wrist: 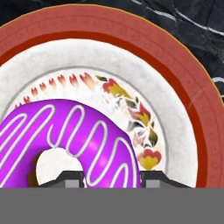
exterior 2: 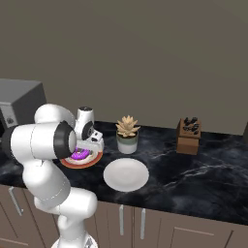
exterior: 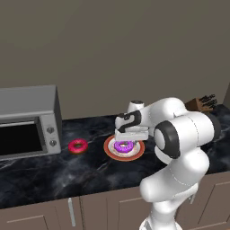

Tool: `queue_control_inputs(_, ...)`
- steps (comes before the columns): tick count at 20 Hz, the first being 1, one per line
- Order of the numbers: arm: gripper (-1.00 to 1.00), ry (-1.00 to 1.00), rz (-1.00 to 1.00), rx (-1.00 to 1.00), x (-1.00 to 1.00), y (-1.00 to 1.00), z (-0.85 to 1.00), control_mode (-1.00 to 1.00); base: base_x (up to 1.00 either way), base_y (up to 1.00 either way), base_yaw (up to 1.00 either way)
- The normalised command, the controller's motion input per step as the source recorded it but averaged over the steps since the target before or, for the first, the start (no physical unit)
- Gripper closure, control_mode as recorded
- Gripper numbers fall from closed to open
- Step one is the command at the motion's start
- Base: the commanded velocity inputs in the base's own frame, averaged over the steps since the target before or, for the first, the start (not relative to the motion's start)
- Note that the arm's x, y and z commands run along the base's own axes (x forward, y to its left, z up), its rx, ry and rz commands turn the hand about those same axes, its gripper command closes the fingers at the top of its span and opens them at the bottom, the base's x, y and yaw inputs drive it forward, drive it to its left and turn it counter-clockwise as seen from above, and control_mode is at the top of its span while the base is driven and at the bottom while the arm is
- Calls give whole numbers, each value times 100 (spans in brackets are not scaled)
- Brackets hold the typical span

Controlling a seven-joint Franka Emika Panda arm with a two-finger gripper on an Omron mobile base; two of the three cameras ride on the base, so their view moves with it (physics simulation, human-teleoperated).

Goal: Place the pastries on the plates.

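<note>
Purple donut: bright purple frosting with thin white zigzag lines, small ring. You see it lying on the orange-rimmed plate, over the white centre.
Orange-rimmed plate: wide orange-brown rim with a scroll pattern, white centre with red and yellow leaf marks. It sits on the dark marbled tabletop, between the microwave and the arm.
Red-pink donut: flat on the tabletop, just beside the microwave's front corner, apart from the orange-rimmed plate on its right.
White plate: plain, bare, near the front edge of the tabletop, just right of the orange-rimmed plate.
Fingers: the tips stand either side of the purple donut's right section in the hand view, one at its hole, one at its outer edge. You cannot tell from these views whether they press it or stand off it.
Gripper: low over the orange-rimmed plate, pointing down.
Open room: bare tabletop in front of the red-pink donut and right of the white plate. A potted succulent stands behind the white plate; a knife block is well off to the right.
</note>
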Motion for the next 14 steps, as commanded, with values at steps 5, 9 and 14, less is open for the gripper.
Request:
queue_control_inputs(5, -100, 0, 0, 0, 0, 0, 0, -100, 0, 0, 0)
queue_control_inputs(9, -100, 0, 0, 0, 6, 0, 0, -100, 0, 0, 0)
queue_control_inputs(14, -100, -3, -3, -1, -4, 0, 37, -100, 0, 0, 0)
